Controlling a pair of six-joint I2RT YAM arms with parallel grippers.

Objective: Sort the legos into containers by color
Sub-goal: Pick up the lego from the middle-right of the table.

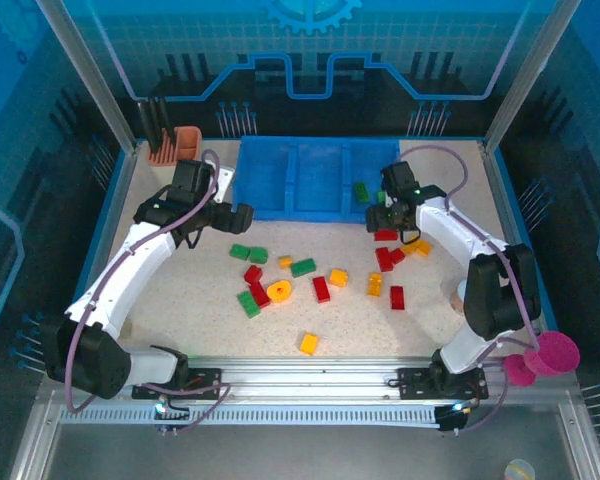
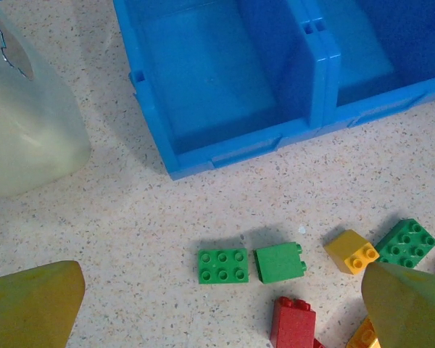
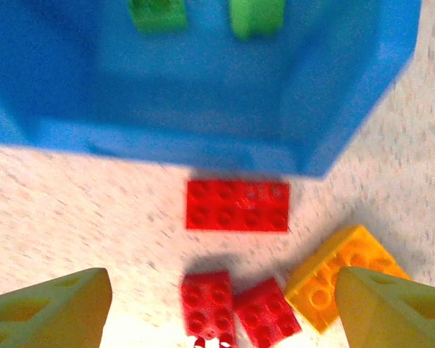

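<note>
The blue tray [image 1: 280, 185] of containers lies at the back of the table. Two green legos [image 1: 361, 192] rest in its right compartment [image 3: 203, 94]. Red, green and yellow legos are scattered in front, with a yellow ring [image 1: 279, 291] among them. My left gripper [image 1: 242, 215] hovers open above two green bricks [image 2: 223, 265], its fingers [image 2: 32, 304] wide apart and nothing between them. My right gripper [image 1: 385, 215] is open just in front of the tray's right end, above a flat red brick [image 3: 237, 205], two smaller red ones [image 3: 206, 304] and a yellow one [image 3: 341, 279].
An orange cup [image 1: 185, 143] with black sticks stands at the back left beside the tray. A pink cup [image 1: 552, 354] sits off the table's right front corner. A lone yellow brick [image 1: 308, 343] lies nearest the front edge.
</note>
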